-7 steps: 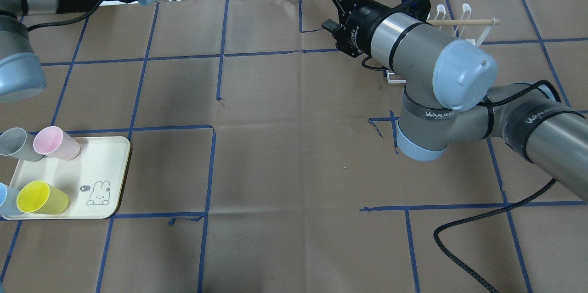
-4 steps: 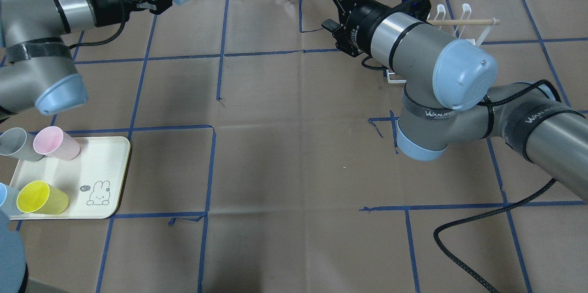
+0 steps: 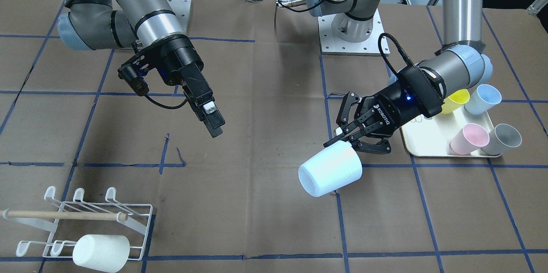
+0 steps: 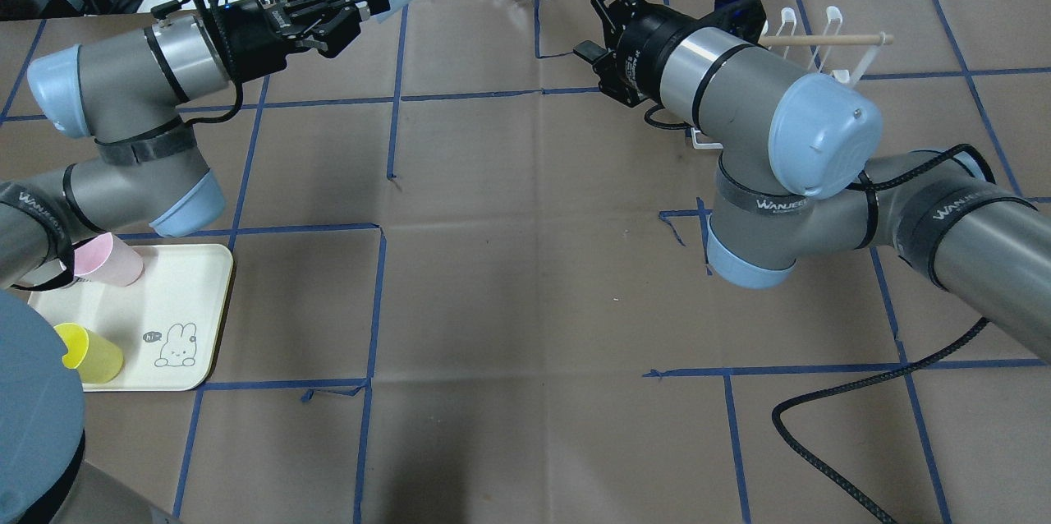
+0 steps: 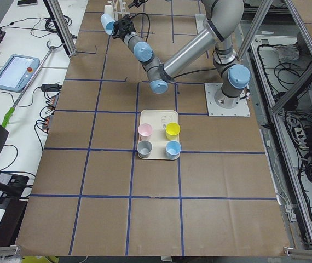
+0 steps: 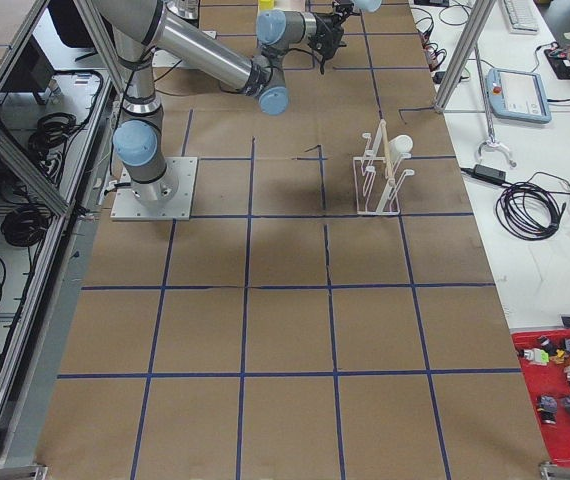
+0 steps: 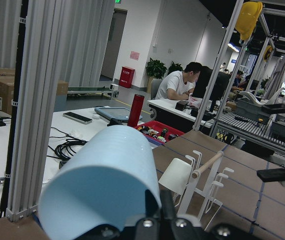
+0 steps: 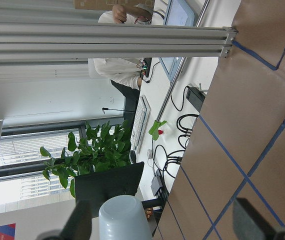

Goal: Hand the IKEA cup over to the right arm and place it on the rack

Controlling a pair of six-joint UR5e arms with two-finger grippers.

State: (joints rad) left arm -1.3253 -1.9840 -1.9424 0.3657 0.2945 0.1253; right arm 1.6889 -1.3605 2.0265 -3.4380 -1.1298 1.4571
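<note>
Task object: the light-blue IKEA cup (image 3: pixel 329 169) is hanging on its side in the air above the tabletop (image 3: pixel 265 93), well apart from the rack (image 3: pixel 64 215).
Left tool: the left tool (image 3: pixel 357 142) is clamping the cup at its rim end, with the closed base pointing away from the wrist.
Right tool: the right tool (image 4: pixel 598 5) is hovering between the rack and the cup. Its fingers are standing apart and gripping nothing, and it is not touching the cup.
Rack load: a white cup (image 3: pixel 100 252) is already lying on the rack's lower prongs.
Supply: the cream tray (image 3: pixel 421 136), beyond the cup as seen from the rack, is carrying yellow, blue, pink and grey cups.
Progress, done: pick-up and lift are judged complete.
Progress, left: the right tool is not yet gripping the cup. Handover, left release, carry to the rack and placement are all remaining.
</note>
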